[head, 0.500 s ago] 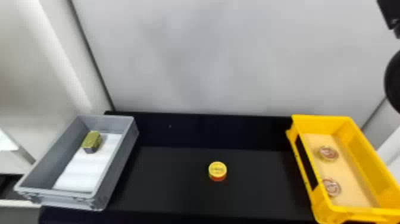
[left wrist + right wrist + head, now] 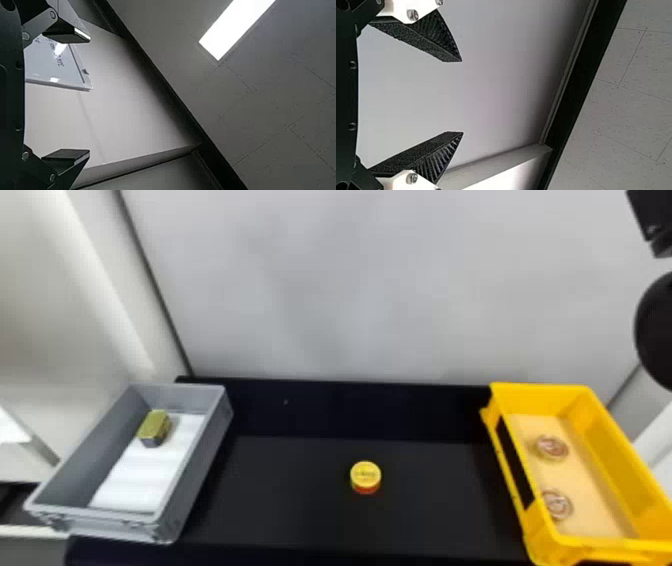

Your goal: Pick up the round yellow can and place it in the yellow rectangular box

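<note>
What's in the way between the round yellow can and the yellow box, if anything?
Nothing visible stands on the black table between the can and the yellow box; only the box's own left wall would likely need clearing.

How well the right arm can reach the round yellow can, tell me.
Probably yes: the round yellow can stands uncovered on the black table, with nothing touching it, and the right arm's black tool is open and empty. It may first have to clear the yellow rectangular plastic box.
</note>
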{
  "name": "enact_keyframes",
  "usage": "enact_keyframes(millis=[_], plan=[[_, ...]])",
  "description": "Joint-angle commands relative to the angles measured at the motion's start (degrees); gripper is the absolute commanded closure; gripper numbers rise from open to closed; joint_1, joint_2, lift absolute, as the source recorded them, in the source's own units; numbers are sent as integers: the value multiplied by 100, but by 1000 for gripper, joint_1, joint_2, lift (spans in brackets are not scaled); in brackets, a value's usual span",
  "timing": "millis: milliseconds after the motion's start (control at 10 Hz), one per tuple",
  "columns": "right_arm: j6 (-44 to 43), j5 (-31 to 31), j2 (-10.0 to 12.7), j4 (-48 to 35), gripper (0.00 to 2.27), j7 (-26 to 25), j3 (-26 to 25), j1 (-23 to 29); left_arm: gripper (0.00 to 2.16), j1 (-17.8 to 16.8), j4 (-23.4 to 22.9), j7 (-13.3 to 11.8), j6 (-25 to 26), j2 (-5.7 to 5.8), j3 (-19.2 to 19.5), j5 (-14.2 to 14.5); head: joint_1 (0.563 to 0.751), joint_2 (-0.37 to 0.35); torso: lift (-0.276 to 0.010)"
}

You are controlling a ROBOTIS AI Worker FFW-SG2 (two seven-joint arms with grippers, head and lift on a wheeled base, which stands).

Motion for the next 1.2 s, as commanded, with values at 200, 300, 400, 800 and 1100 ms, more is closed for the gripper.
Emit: enact_keyframes(millis=[200,300,400,800,1100], plan=[[-183,125,-2,-65,127,210,-169,74,242,4,39,-111,-103,-90,103,40,694,54,0],[-121,19,-2,-135,128,281,-256,100,243,40,30,-111,-120,-90,94,119,694,54,0],[169,-112,24,-232,130,404,-371,109,226,83,12,-137,-59,-90,120,294,694,54,0],[3994,-1343,525,-487,145,1019,-1241,-541,113,259,-823,-357,2825,-196,525,1490,694,54,0],[5999,-2020,209,726,93,1669,-802,-1139,119,312,-823,-647,3889,-258,595,1323,694,54,0]])
